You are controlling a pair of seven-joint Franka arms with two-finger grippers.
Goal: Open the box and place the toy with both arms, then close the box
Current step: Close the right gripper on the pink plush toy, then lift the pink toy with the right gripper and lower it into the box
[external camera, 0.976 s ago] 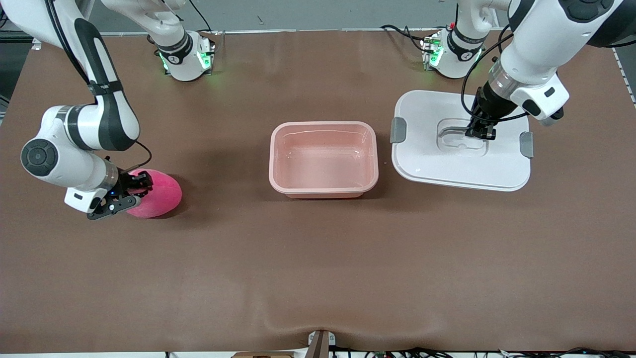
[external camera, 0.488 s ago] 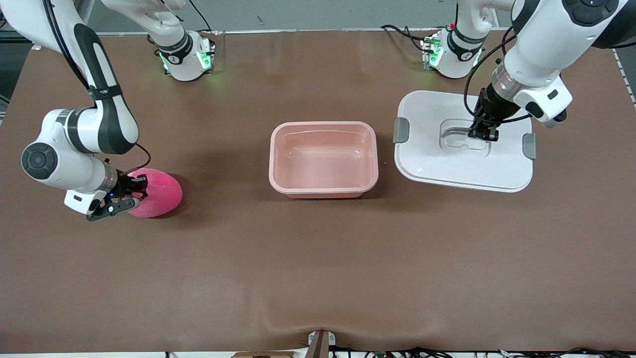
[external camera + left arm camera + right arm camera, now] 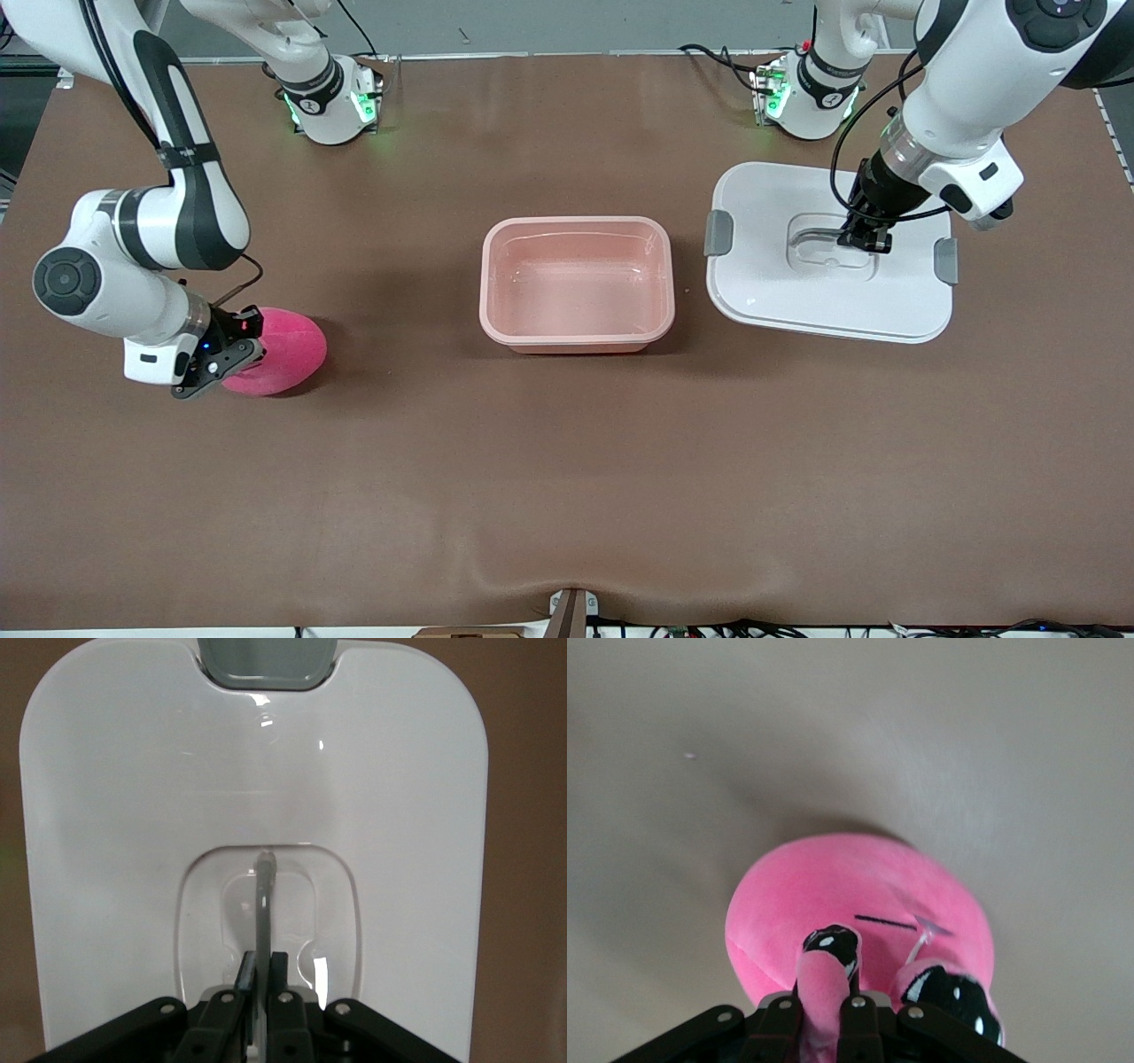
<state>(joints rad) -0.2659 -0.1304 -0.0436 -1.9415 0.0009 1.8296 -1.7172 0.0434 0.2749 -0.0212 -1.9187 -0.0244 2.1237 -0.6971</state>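
The box's translucent pink tub (image 3: 576, 332) stands uncovered at the table's middle, with nothing in it. Its white lid (image 3: 828, 292) lies beside the tub toward the left arm's end, a grey clip (image 3: 718, 233) on each short side. My left gripper (image 3: 864, 237) is shut on the thin handle (image 3: 263, 895) in the lid's (image 3: 266, 771) recessed centre, seen at the left gripper (image 3: 264, 970) in the left wrist view. The hot pink toy (image 3: 283, 350) sits toward the right arm's end. My right gripper (image 3: 232, 344) is shut on a bulging eye fold of the toy (image 3: 833, 886); the right gripper (image 3: 826, 988) pinches pink plush.
The brown table mat (image 3: 567, 478) stretches wide and bare nearer the front camera. Both arm bases (image 3: 332, 102) with green lights stand along the table's farthest edge. A small mount (image 3: 571, 611) sits at the nearest edge.
The right gripper has closed on the toy and turned a little. The left gripper has shifted the lid slightly toward the left arm's end of the table.
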